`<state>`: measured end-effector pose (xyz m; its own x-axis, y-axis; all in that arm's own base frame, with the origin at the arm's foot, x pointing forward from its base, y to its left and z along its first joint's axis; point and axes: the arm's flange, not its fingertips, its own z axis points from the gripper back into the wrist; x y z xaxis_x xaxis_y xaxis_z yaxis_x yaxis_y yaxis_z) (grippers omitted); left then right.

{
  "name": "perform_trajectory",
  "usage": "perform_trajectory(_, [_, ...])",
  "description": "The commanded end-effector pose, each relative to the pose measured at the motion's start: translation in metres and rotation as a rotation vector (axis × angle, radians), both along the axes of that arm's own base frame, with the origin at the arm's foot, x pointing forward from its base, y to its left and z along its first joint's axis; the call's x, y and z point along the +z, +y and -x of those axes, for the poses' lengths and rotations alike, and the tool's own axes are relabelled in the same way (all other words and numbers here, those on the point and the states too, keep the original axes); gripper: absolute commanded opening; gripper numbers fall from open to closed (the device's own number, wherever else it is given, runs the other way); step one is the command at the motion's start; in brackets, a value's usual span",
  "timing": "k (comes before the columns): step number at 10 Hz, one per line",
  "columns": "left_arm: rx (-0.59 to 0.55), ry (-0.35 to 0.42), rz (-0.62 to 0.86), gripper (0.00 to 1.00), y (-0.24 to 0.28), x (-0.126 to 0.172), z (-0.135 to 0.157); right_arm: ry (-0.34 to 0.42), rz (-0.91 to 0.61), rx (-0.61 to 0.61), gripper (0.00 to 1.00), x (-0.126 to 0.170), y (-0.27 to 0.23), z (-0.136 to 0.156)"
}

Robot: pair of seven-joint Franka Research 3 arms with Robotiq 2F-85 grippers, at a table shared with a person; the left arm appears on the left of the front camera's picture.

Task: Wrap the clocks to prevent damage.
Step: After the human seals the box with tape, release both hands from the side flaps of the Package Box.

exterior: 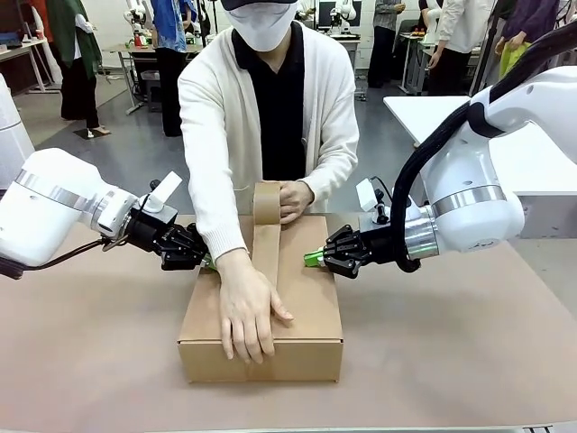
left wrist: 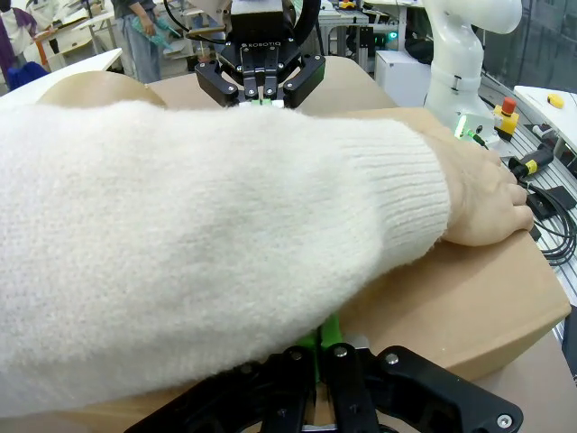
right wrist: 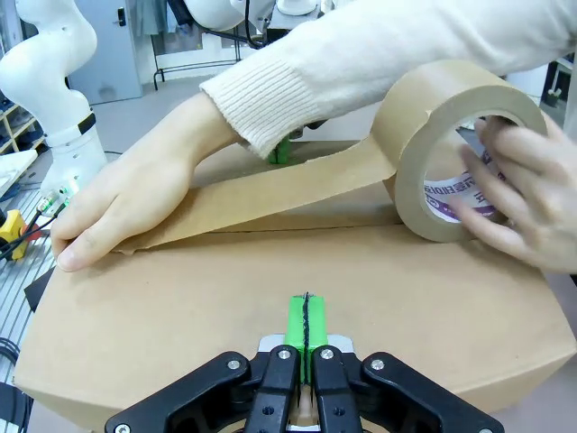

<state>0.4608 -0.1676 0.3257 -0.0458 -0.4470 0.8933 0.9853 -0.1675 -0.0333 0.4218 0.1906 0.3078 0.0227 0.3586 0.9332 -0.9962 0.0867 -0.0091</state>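
Note:
The clocks are out of view. A closed brown cardboard box (exterior: 311, 302) stands in the middle of the table. My left gripper (exterior: 206, 262) is shut, its green tips (left wrist: 326, 329) resting on the box's left top edge under the person's white sleeve (left wrist: 198, 234). Opposite it, my right gripper (exterior: 313, 257) is shut too, with its tips (right wrist: 305, 316) on the box's right top edge. The person's one hand (exterior: 245, 311) presses a strip of brown tape (right wrist: 270, 194) flat on the lid. The other hand holds the tape roll (right wrist: 451, 153) at the box's far edge.
The table (exterior: 469, 361) is covered in brown paper, with bare room on both sides of the box. A white table (exterior: 532, 153) stands at the back right. People stand at other tables farther off.

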Motion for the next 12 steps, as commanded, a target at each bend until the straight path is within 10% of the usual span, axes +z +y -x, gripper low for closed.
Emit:
perform_trajectory(1, [0.0,-0.013,-0.008,0.0,-0.0008,-0.0029,0.0005,0.009,0.01,-0.005,0.01,-0.0059,0.0013,0.0007])
perform_trajectory(12, [0.0,-0.013,-0.008,0.0,-0.0008,-0.0029,0.0005,0.009,0.01,-0.005,0.01,-0.0059,0.0013,0.0007])
